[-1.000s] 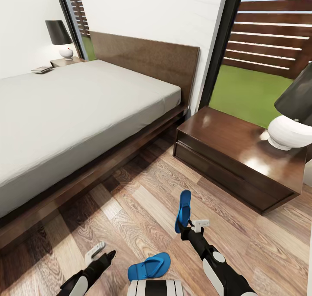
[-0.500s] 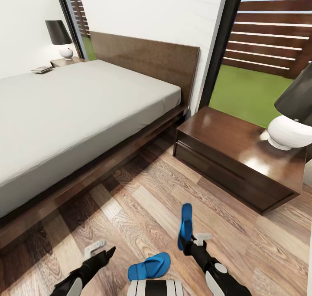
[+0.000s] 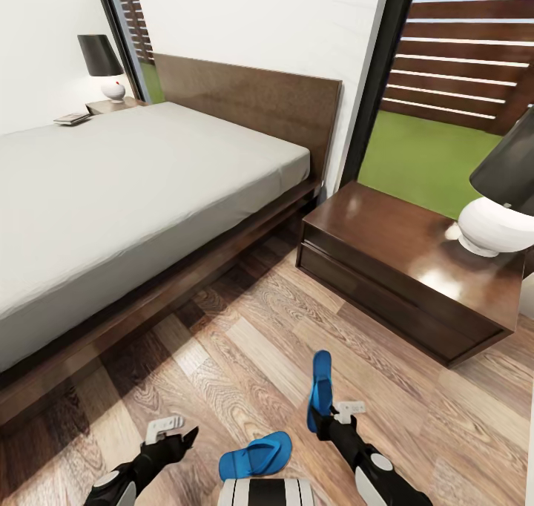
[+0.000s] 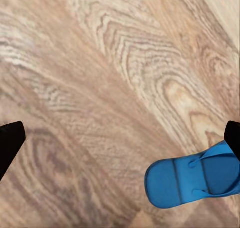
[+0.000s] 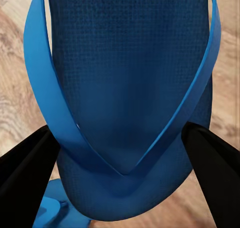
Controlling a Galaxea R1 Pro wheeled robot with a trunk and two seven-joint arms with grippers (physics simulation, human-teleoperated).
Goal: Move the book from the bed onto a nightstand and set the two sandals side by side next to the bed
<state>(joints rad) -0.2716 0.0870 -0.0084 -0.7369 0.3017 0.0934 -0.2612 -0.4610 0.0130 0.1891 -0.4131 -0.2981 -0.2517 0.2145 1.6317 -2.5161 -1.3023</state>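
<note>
**Held sandal could land crooked or knock its mate**

The bed (image 3: 133, 194) stands well ahead of both grippers. The right gripper (image 3: 320, 415) is clamped on one blue sandal (image 3: 320, 389), held roughly flat above the floor (image 3: 245, 357). Released so, it may land askew. The second sandal (image 3: 256, 454) lies flat between the grippers, close enough to be nudged. The left gripper (image 3: 172, 433) hangs spread apart, empty.
</note>
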